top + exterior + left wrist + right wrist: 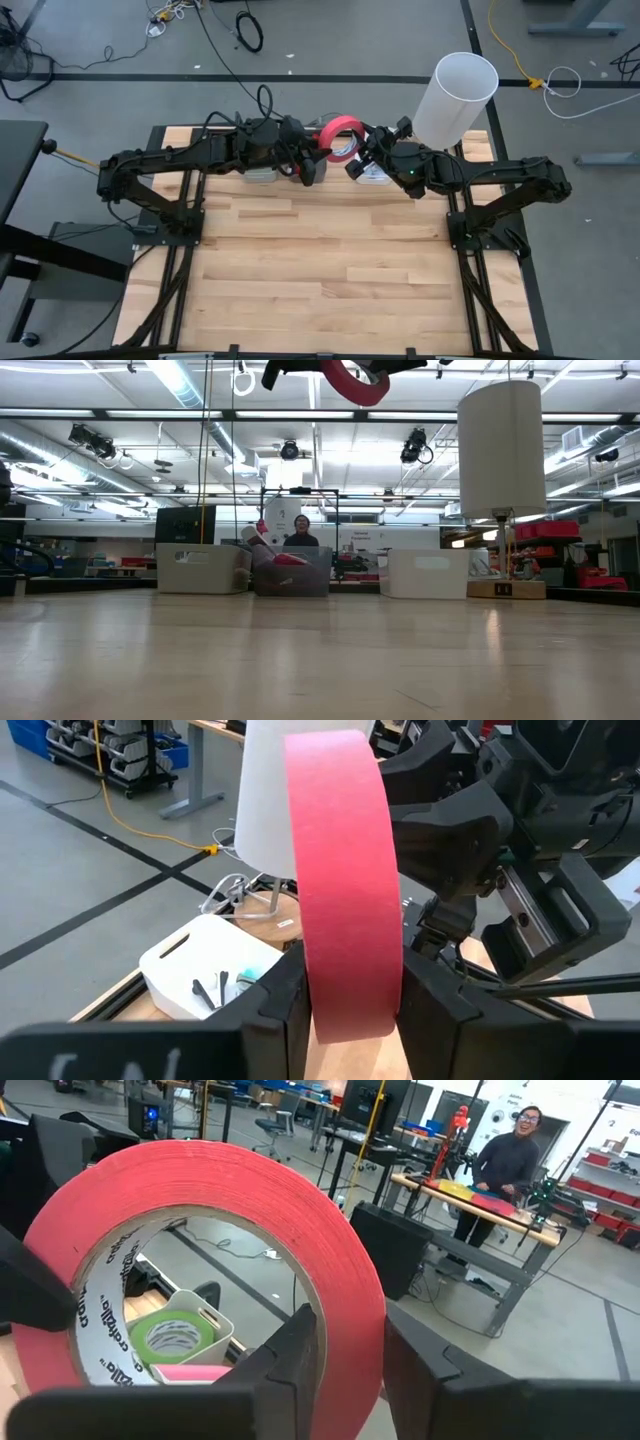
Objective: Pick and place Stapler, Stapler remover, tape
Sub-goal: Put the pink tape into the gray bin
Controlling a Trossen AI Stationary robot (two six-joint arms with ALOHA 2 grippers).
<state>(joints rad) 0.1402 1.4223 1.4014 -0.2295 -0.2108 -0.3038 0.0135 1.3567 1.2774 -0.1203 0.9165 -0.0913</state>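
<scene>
Red-pink tape roll (200, 1190) w/ white core, clamped by both grippers' fingers (275, 1010)

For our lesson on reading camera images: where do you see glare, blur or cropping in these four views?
Low view: ceiling strip lights glare; the red tape is cropped by the top edge. Right wrist view: the red tape fills the near frame, and the person behind looks soft. Left wrist view: the tape's band hides much of the white lamp shade. High view: even light.
</scene>
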